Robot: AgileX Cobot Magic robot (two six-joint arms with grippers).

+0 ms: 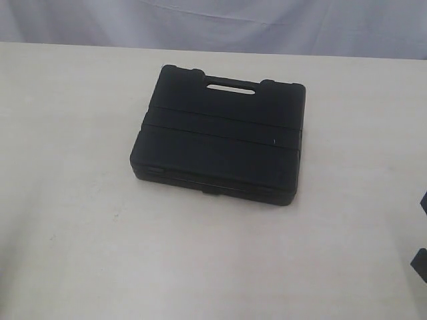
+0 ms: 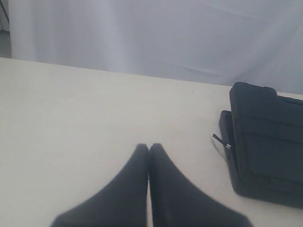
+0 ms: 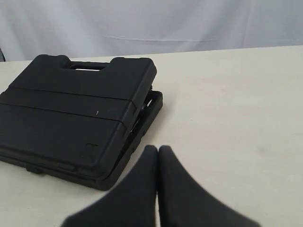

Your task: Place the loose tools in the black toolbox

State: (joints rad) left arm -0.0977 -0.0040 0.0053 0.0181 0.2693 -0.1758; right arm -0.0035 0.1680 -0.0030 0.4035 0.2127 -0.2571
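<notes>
The black toolbox (image 1: 217, 133) lies flat near the middle of the pale table with its lid down and its slot handle (image 1: 230, 87) toward the far side. In the right wrist view the toolbox (image 3: 71, 109) lid sits slightly raised at one corner. In the left wrist view a thin dark strip with a metal tip (image 2: 221, 141) pokes out at the edge of the toolbox (image 2: 265, 142). The loose tools are out of view. My left gripper (image 2: 149, 146) is shut and empty over bare table beside the case. My right gripper (image 3: 157, 149) is shut and empty, well away from the case.
The pale table (image 1: 80, 220) spreads wide around the case, backed by a white cloth curtain (image 1: 267, 20). Two dark shapes (image 1: 420, 263) cut in at the right edge of the exterior view.
</notes>
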